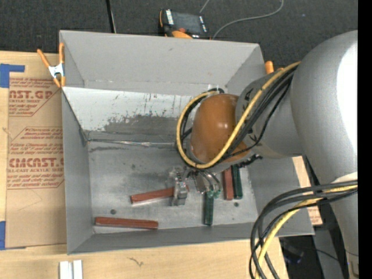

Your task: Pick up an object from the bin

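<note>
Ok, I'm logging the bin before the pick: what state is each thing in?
upper brown stick: lying flat, untouched on the floor.
lower brown stick: flat, by the bin's front wall.
dark green stick: flat.
red stick: flat, top end under the arm.
gripper: low, at the upper brown stick's right end.

The pincer (180, 194) stands low in the bin (75, 173), over the middle of its floor and toward the front wall. To the pincer's left in the view a short stick (150, 198) lies sideways with its right end at the pincer; whether the two touch cannot be told. Further left, nearer the front wall, a longer stick (126, 223) lies apart from the first. Just right of the pincer a dark green stick lies front to back. Further right, a pair of sticks (228, 186) lies side by side, partly under the arm.
</note>
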Controlling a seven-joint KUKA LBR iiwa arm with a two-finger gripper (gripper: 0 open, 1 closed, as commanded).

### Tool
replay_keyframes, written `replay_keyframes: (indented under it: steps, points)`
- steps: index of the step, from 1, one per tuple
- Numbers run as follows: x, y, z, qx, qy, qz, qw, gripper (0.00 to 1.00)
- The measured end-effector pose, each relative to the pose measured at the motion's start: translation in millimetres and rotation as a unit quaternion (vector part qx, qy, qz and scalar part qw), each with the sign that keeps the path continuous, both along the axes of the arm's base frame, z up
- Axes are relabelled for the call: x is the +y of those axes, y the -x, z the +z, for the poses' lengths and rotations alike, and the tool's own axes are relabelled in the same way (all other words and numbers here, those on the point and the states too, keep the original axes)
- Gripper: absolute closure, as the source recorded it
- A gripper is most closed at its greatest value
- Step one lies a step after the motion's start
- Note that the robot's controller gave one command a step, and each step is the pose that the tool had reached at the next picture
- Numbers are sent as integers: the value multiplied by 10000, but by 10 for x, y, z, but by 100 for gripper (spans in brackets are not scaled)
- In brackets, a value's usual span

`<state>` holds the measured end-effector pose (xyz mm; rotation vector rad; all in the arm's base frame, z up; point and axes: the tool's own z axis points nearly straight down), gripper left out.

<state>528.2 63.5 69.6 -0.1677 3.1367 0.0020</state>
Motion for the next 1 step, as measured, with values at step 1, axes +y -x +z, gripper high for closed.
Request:
replay_keyframes:
  steps: [1]
  points:
    - [-371,145,1420,-38,10,134,9999,100]
